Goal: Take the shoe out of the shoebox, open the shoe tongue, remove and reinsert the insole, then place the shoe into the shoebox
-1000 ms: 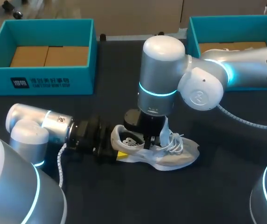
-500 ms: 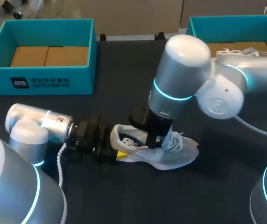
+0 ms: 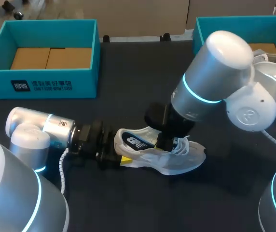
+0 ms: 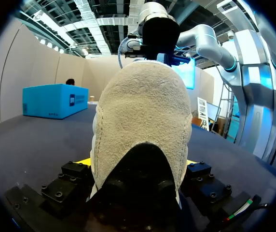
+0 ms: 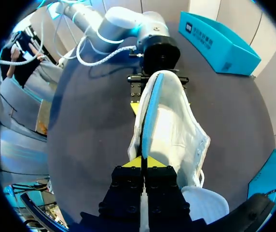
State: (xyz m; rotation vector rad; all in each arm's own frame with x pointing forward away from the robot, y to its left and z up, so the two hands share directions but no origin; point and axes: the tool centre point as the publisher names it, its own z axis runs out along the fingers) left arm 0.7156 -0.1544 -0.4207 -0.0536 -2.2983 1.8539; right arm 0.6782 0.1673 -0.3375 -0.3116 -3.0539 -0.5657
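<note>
The white shoe rests on the dark table, between the two teal shoeboxes. My left gripper clamps its heel. The head view and the right wrist view show my right gripper with its tips pressed onto the blue insole.

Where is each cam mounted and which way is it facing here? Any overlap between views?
Head view: fixed above and behind, looking down on the table; both arms show, left gripper and right gripper at the shoe.
Left wrist view: on the left arm, looking along its fingers at the shoe's heel; right arm beyond.
Right wrist view: on the right arm, looking down along the shoe; the right gripper pinches the insole.
Shared: all three see the shoe.
</note>
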